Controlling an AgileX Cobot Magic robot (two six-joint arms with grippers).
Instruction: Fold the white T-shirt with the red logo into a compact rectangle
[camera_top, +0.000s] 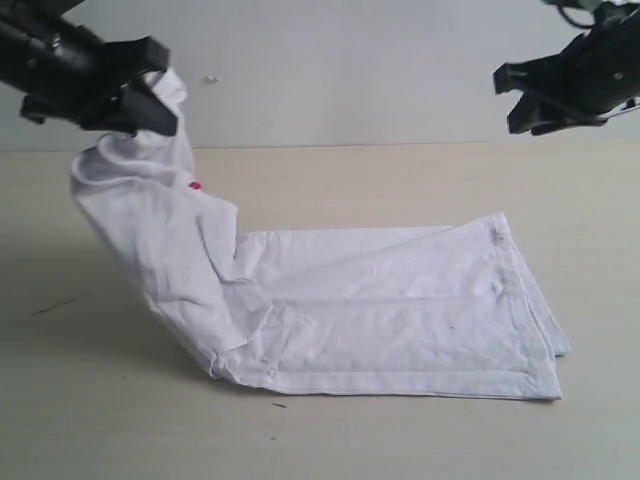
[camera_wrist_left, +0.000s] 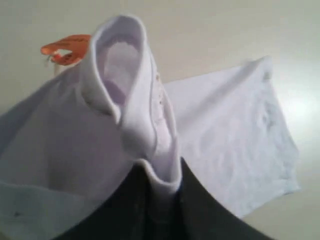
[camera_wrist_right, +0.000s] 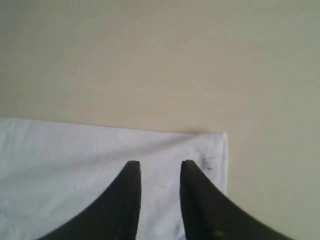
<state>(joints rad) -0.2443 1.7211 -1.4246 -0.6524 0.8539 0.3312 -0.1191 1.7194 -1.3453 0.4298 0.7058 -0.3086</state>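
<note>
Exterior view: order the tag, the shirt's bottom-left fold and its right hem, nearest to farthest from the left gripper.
1. Tag, just below the left gripper, on the raised shirt.
2. Fold, lower, front left.
3. Hem, far right.

One white T-shirt (camera_top: 380, 310) was there, carrying one orange-red neck tag (camera_wrist_left: 67, 48). Two black grippers were counted: the left gripper (camera_top: 160, 90) at ten o'clock and the right gripper (camera_top: 508, 102) at two o'clock. One tan table (camera_top: 400, 440) lay beneath.
</note>
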